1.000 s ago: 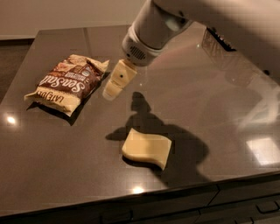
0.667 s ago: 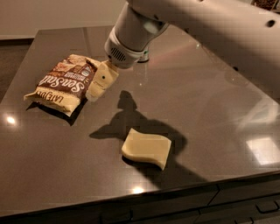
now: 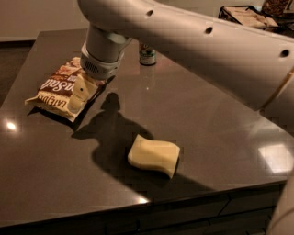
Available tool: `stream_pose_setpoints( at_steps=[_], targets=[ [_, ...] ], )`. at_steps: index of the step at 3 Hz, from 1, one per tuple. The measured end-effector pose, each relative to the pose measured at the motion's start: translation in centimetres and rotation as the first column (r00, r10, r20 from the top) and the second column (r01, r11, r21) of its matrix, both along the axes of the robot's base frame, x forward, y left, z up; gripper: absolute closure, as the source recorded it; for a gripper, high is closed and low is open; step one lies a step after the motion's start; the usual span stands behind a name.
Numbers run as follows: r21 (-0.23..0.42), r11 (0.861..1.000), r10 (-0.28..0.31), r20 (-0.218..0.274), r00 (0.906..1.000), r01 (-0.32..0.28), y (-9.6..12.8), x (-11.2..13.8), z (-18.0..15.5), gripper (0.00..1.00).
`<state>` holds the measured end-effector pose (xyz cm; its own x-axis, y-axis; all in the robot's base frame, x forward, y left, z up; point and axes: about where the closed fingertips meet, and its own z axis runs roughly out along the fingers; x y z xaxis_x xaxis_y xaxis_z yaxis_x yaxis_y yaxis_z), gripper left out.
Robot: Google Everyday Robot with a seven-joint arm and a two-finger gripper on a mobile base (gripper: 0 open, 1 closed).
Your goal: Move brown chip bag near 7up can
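The brown chip bag point(image 3: 53, 87) lies flat at the left of the dark table, with white script lettering and cream ends. My gripper point(image 3: 78, 95) hangs from the big white arm and sits over the bag's right end, covering part of it. The 7up can point(image 3: 147, 54) stands upright at the back of the table, to the right of the bag. Its top is hidden behind my arm. The bag and the can are well apart.
A pale-yellow wavy sponge block point(image 3: 154, 156) lies near the table's front edge point(image 3: 138, 202). My arm point(image 3: 206, 41) crosses the upper right of the view. A wire basket point(image 3: 245, 13) stands at the far back right.
My gripper has moved left and down, from beside the bag's right edge to over the bag's right end. The bag and the sponge have not moved.
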<state>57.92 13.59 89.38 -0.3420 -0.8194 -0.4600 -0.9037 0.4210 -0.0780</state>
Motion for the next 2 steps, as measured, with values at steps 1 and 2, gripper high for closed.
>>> stream_pose_setpoints(
  at_steps=[1,2],
  targets=[
    [-0.072,0.997,-0.026,-0.032,0.9991,0.024,1.7,0.8,-1.9,0.00],
    [-0.126,0.992,-0.038,-0.071,0.9968,0.028,2.7,0.6,-3.3,0.00]
  ],
)
